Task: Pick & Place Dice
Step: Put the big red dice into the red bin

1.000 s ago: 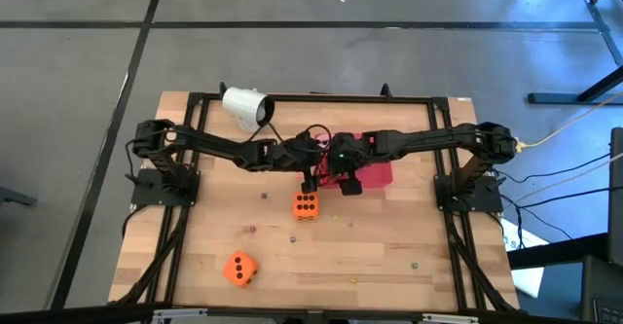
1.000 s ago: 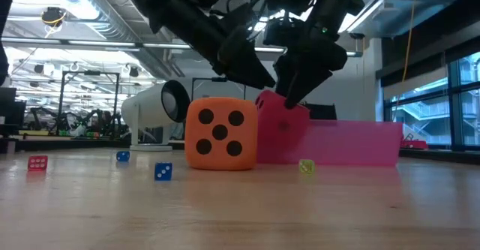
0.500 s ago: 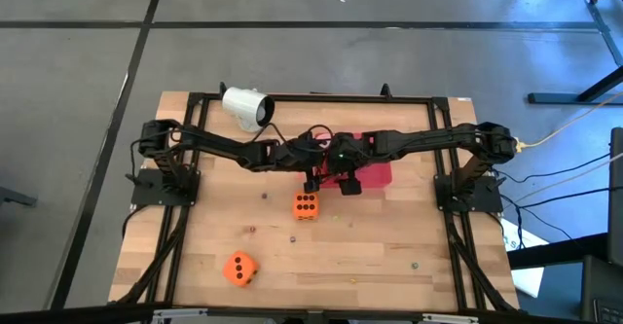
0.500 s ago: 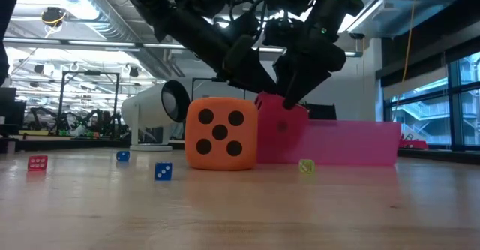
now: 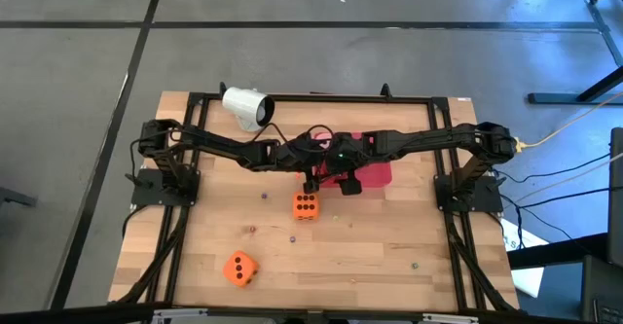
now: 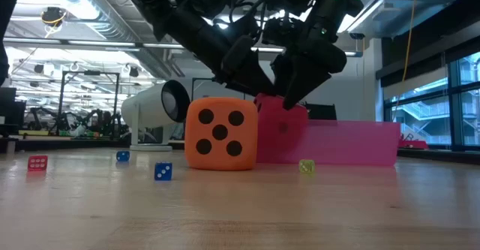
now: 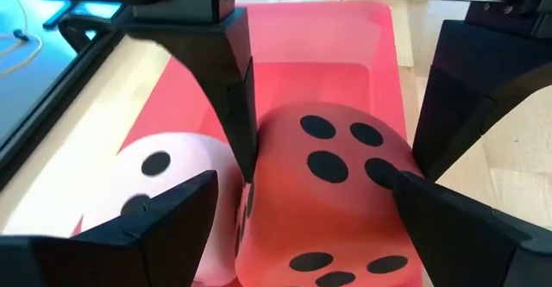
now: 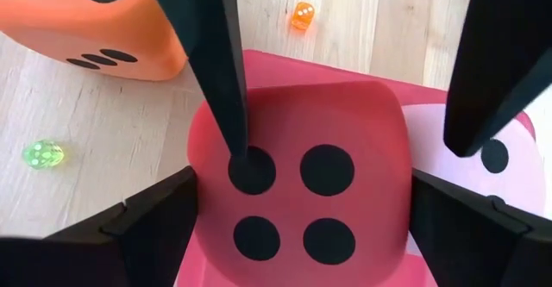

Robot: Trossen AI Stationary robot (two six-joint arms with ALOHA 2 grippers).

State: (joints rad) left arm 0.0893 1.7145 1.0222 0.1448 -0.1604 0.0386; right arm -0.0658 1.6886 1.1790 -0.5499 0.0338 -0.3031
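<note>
Both grippers are meeting over the red tray (image 5: 378, 174) near the middle of the worktop (image 5: 389, 236). The right gripper (image 8: 345, 132) is straddling the red die (image 8: 297, 192) with wide jaws, one finger touching its top. The left gripper (image 7: 323, 149) is also standing wide around it. The pale pink die (image 7: 147, 184) is lying beside it in the tray. One orange die (image 5: 306, 205) is sitting just beside the tray, another orange die (image 5: 239, 268) near the front left corner.

Your left tool (image 5: 312, 173) has edged a little further in over the red die (image 6: 281, 124); nothing else on the worktop (image 5: 370, 246) moved.
</note>
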